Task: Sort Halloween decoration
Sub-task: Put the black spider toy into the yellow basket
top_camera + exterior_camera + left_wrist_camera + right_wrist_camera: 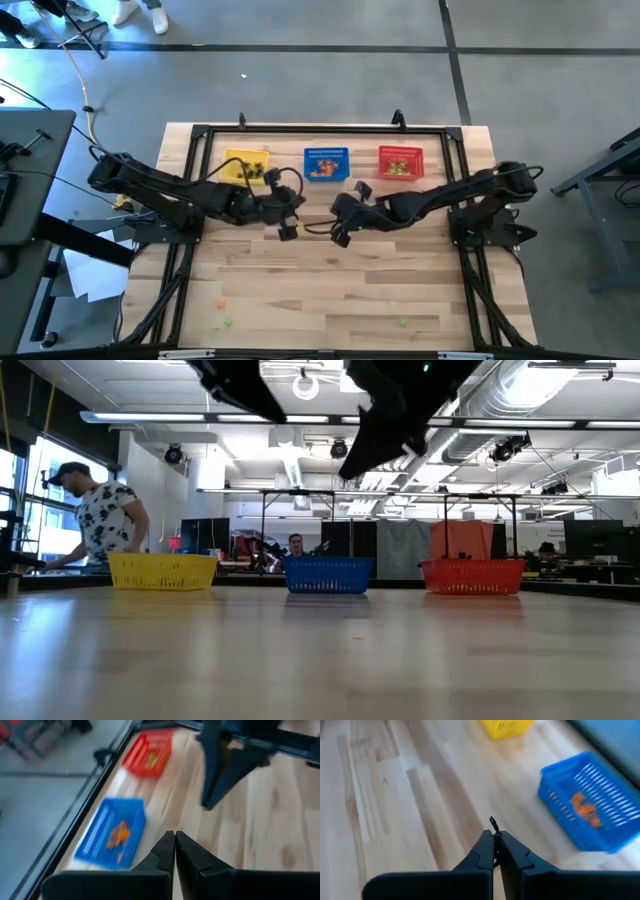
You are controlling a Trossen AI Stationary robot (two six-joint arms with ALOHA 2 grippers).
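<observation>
In the right wrist view a tiny black Halloween decoration sticks out past the tips of my right gripper, which is shut on it above the bare table, near-left of the blue basket. My left gripper is shut with nothing in it and hovers close by at mid-table, left of my right gripper. Orange decorations lie in the blue basket. Three loose decorations lie near the front edge: an orange one and two green ones. My right gripper pinches the black decoration between its two fingertips; only a thin black end shows beyond them. The fingers slant down toward the table's far left. The decoration is lifted clear of the table.
Three mesh baskets stand in a row at the far edge: yellow, blue and red, each with small pieces inside. A black frame borders the table. In the low view people show in the room behind.
</observation>
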